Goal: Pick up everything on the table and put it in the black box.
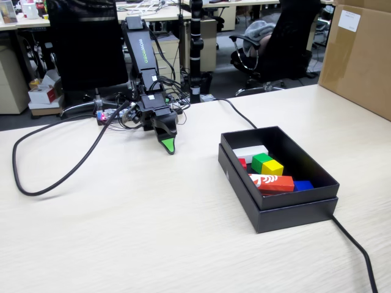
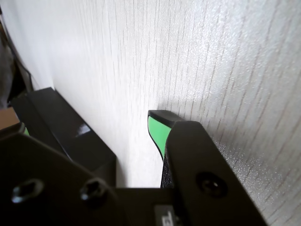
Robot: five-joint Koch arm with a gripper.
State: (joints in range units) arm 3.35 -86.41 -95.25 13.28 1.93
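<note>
In the fixed view the large tabletop of pale wood-grain laminate [image 1: 153, 232] lies bare of small objects; the shallow rectangular matte black cardboard box [image 1: 293, 210] sits to the right of the arm and already holds the goods. Inside it the small green cube [image 1: 261, 161] and the small yellow cube [image 1: 273, 166] sit touching each other, and the small red cube [image 1: 242, 163] peeks out just left of them, mostly hidden. A white block [image 1: 250, 151], a long red-and-white carton [image 1: 272, 182] and a blue block [image 1: 303, 185] share the box. By my reading the task is done — all three cubes are in, and nothing is left on the table to collect. The black hobby arm's gripper [image 1: 168, 145] hangs low with its green-padded tip just at the tabletop, well apart from the box, carrying nothing; from this side only one tip shows, so I cannot tell whether the jaws are apart or together. A thick black cable [image 1: 55, 177] loops across the table at left. In the wrist view one green-faced finger [image 2: 157, 134] rests close over the laminate, and the other jaw shows at left across a wide gap, so the jaws are apart. This view gives the bare surface under the gripper — but the box appears only as a black corner at left, its contents unseen.
</note>
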